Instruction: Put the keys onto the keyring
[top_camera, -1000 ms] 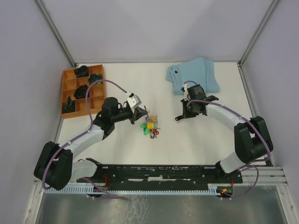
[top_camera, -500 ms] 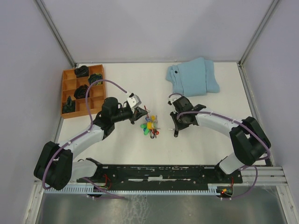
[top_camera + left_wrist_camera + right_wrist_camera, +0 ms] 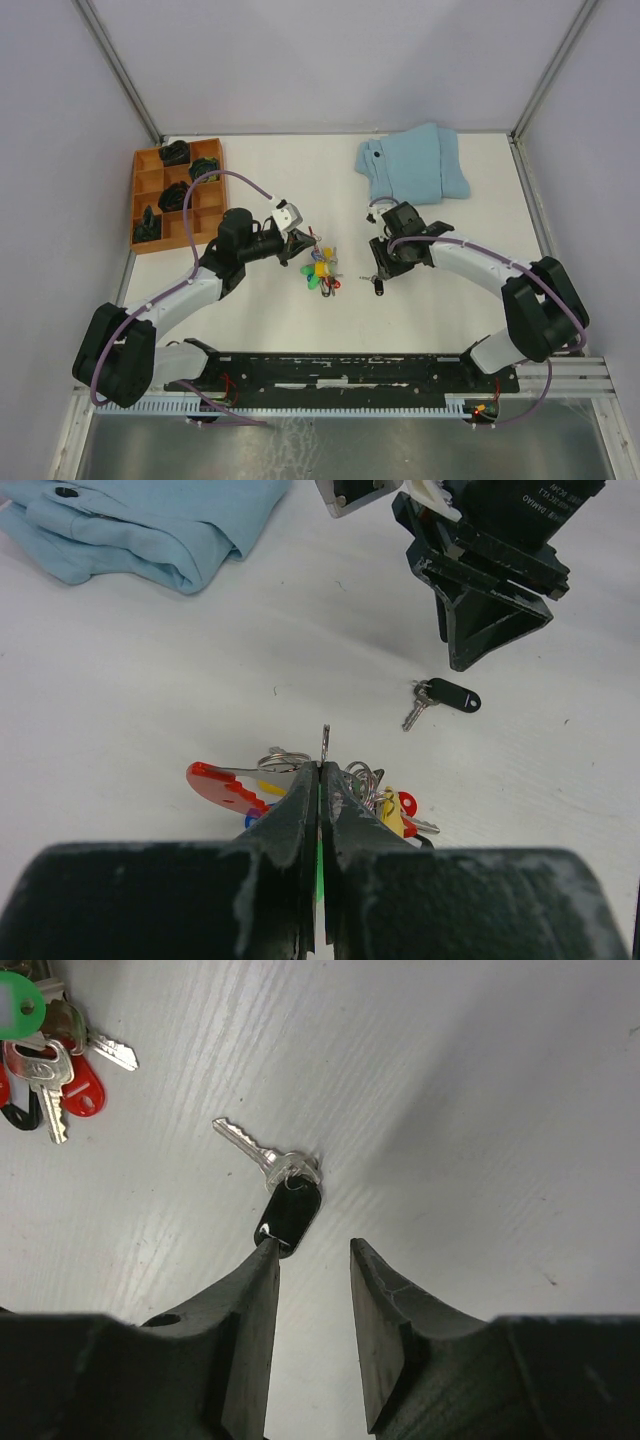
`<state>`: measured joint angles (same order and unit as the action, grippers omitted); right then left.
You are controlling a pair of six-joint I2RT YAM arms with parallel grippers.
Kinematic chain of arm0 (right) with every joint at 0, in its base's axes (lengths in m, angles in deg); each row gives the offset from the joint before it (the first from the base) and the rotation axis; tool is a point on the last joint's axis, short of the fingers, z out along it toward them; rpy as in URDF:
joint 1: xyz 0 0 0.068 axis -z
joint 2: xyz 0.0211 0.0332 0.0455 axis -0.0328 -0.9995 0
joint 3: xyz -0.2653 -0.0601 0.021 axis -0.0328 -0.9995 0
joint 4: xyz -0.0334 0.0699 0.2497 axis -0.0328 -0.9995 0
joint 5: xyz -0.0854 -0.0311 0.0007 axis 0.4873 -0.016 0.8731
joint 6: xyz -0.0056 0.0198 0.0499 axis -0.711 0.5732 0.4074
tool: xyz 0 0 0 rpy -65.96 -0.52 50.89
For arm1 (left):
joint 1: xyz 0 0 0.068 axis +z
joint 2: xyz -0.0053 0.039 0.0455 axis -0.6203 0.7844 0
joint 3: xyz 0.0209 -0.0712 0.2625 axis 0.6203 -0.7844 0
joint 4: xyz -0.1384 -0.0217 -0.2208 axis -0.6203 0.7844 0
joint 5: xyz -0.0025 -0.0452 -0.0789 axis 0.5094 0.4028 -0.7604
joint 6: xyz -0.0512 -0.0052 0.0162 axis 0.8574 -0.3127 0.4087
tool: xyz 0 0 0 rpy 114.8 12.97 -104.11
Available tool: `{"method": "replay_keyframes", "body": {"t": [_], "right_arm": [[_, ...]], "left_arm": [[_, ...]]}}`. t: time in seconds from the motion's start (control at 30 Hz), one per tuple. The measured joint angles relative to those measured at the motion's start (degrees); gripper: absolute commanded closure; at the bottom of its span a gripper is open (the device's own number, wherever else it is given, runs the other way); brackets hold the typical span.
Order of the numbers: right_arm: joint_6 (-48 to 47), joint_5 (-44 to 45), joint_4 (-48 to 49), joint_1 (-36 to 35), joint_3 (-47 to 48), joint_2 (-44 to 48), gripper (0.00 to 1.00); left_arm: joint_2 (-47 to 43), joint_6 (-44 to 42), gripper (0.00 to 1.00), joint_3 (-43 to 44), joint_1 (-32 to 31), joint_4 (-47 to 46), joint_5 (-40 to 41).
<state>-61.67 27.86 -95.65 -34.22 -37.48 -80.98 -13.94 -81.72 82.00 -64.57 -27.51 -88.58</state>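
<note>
The keys (image 3: 320, 272) lie in a bunch at mid-table, with green, yellow, red and blue heads. In the left wrist view the red-and-grey keyring (image 3: 225, 785) lies at the bunch's left, with yellow and red keys (image 3: 395, 810) at its right. My left gripper (image 3: 322, 767) is shut at the bunch (image 3: 300, 247); a thin metal piece sticks out past its tips and green shows between the fingers. A separate black-headed key (image 3: 287, 1210) lies on the table (image 3: 378, 288), just ahead of my open, empty right gripper (image 3: 312, 1248), near its left fingertip (image 3: 268, 1250).
A folded light-blue cloth (image 3: 415, 165) lies at the back right. An orange compartment tray (image 3: 140, 195) with dark lumps stands at the back left. The right gripper's body (image 3: 480, 630) hangs just beyond the black key in the left wrist view.
My right gripper swung left and nearer toward the bunch, then drew back a little. The black-headed key now lies on the table before its open jaws. The left arm has not moved.
</note>
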Motion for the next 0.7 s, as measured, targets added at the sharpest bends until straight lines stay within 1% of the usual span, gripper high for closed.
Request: {"method": "replay_keyframes", "body": {"t": [0.2, 0.43, 0.7], "right_arm": [[2.0, -0.7, -0.4, -0.7, 1.4, -2.6, 0.56], [3.4, 0.6, -1.0, -1.8, 4.7, -5.4, 0.55], [3.4, 2.1, -1.3, -3.9, 4.7, -8.2, 0.54]], "left_arm": [[0.0, 0.0, 0.97, 0.0, 0.0, 0.0, 0.0], [0.0, 0.0, 0.97, 0.0, 0.0, 0.0, 0.0], [0.0, 0.0, 0.97, 0.0, 0.0, 0.0, 0.0]]}}
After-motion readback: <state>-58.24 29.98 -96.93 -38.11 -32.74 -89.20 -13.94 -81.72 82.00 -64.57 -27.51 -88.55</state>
